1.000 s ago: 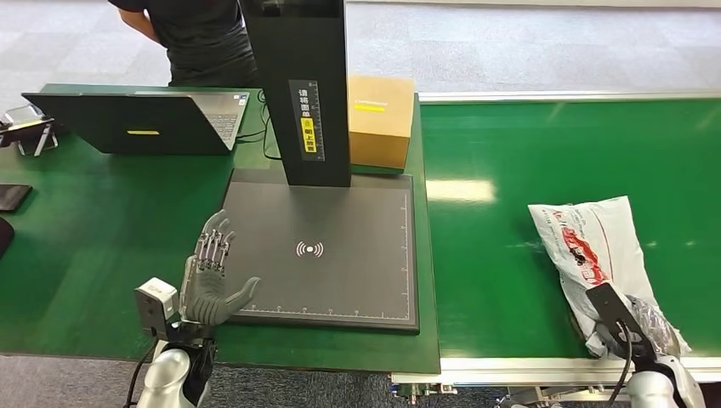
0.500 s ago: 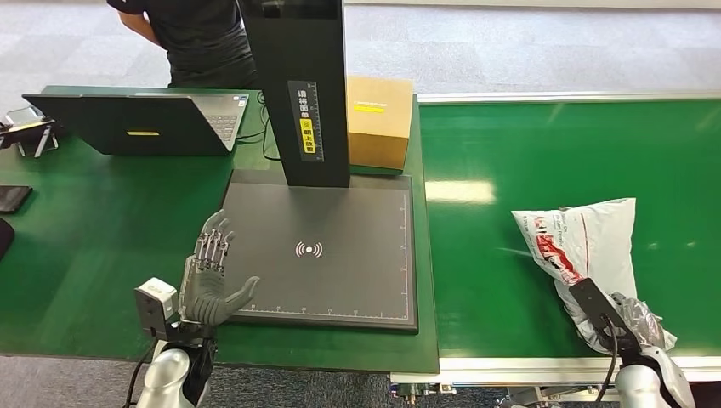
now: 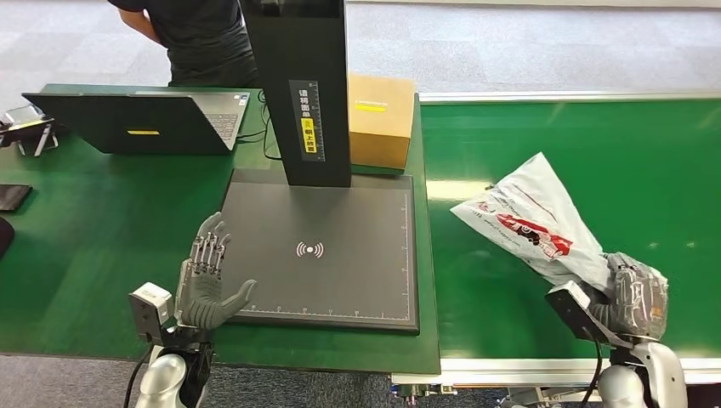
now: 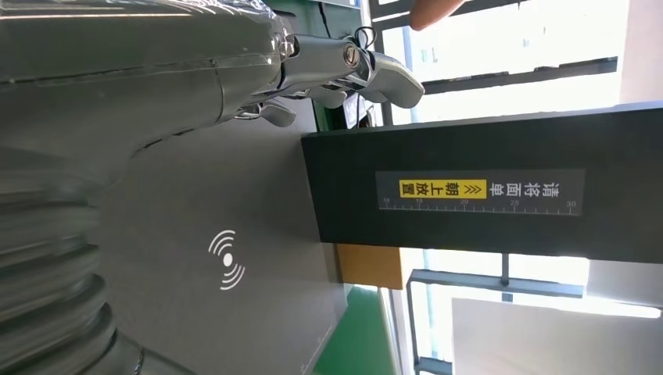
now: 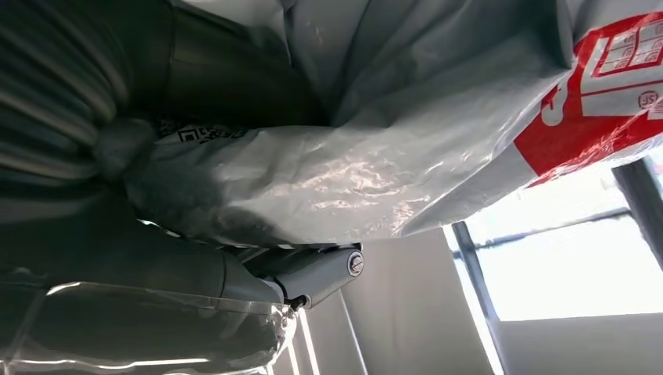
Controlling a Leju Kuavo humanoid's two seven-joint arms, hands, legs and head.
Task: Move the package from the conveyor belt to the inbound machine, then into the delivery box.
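Right hand (image 3: 636,296) clamped on corner of white plastic mailer bag with red print (image 3: 529,223), raised above green conveyor belt (image 3: 578,144). Bag looked light, limp, slippery; bunched corner seemed best hold. Left hand (image 3: 207,276) fingers apart, empty.

The fingers of the right hand (image 3: 633,297) are largely hidden by the crumpled end of the package (image 3: 531,223), the person (image 3: 191,38) behind the laptop (image 3: 136,123) is cut off by the upper edge, and the small items at the surface's (image 3: 93,229) far-left edge cannot be identified.
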